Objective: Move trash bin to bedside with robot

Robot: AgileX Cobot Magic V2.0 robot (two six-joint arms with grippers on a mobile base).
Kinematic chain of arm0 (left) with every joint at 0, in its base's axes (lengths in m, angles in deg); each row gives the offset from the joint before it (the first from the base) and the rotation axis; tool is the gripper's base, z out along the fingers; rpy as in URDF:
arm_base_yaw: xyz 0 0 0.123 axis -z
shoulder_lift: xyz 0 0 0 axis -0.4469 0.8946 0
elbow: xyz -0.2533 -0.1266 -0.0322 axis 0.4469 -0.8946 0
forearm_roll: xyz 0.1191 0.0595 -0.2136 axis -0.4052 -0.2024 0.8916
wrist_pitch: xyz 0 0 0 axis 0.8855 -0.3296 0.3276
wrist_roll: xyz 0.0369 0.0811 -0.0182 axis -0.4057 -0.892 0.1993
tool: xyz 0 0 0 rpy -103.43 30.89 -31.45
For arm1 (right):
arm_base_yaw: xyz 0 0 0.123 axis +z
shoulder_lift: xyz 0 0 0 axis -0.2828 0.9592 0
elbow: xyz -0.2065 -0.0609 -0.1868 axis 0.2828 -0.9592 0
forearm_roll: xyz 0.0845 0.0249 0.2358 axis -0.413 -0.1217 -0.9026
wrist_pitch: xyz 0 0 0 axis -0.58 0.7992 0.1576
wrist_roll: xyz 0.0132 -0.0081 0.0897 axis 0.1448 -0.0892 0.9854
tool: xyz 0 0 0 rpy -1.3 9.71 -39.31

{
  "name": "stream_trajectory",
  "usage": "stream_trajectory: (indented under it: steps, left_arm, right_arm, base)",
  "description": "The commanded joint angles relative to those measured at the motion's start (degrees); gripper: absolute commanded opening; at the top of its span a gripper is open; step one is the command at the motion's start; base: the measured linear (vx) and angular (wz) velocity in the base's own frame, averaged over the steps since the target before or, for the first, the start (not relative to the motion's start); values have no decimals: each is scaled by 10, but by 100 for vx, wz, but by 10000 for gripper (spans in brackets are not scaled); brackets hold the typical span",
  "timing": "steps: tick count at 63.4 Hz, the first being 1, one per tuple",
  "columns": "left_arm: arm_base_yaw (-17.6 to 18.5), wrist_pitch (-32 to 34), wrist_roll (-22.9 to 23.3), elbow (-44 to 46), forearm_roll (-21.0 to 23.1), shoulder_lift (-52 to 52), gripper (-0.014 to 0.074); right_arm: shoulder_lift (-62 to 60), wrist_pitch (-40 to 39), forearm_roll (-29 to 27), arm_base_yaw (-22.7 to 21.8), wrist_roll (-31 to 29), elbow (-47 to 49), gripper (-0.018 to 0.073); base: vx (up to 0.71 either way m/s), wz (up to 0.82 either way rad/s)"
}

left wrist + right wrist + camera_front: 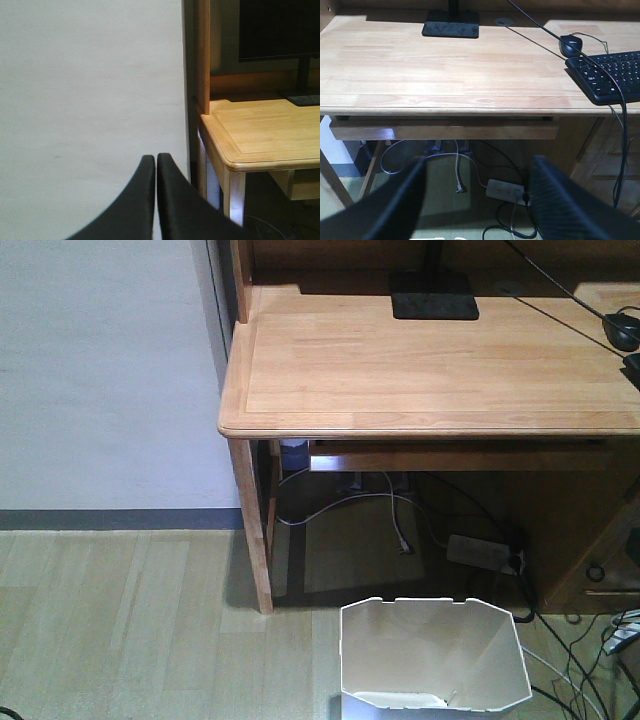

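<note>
Bin (430, 650) sits on the floor just in front of the tabletop (420, 370), at the bottom edge of the front view, upright, mouth open, not held. Left gripper (156, 159) is clenched with nothing between the fingers, up near the wall by the tabletop corner and well off the bin. Right gripper (477, 170) is released, fingers spread wide, aimed under the tabletop toward the power strip (506, 190); whether it is above the bin rim cannot be told. No bed shows in any view, so the carry likely needs a base turn. Risks, as judgement: the bin walls look thin and faceted, so a pinch on one wall may buckle it or let it slip and tip. Loose cables (585, 660) lie on the floor just right of the bin and could snag a wall or the gripper. The tabletop edge overhangs close by, so a lift could knock the arm or bin against it. The keyboard (615, 75) and mouse (571, 45) leads hang near the right arm's path.
</note>
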Motion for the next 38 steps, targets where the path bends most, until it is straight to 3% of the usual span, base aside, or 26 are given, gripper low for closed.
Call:
stream_trajectory:
  steps: [1,17,38]
  left_arm:
    - [4,43,8,-7,5,-8,-6]
    - [4,43,8,-7,5,-8,-6]
    - [4,43,8,-7,5,-8,-6]
  right_arm:
    - [5,-36,6,-4,-1,18,521]
    - [22,-9,-5,-4,-3,26,511]
    - [171,104,-11,-4,-3,123,510]
  base:
    - [0,0]
    - [0,0]
    - [0,0]
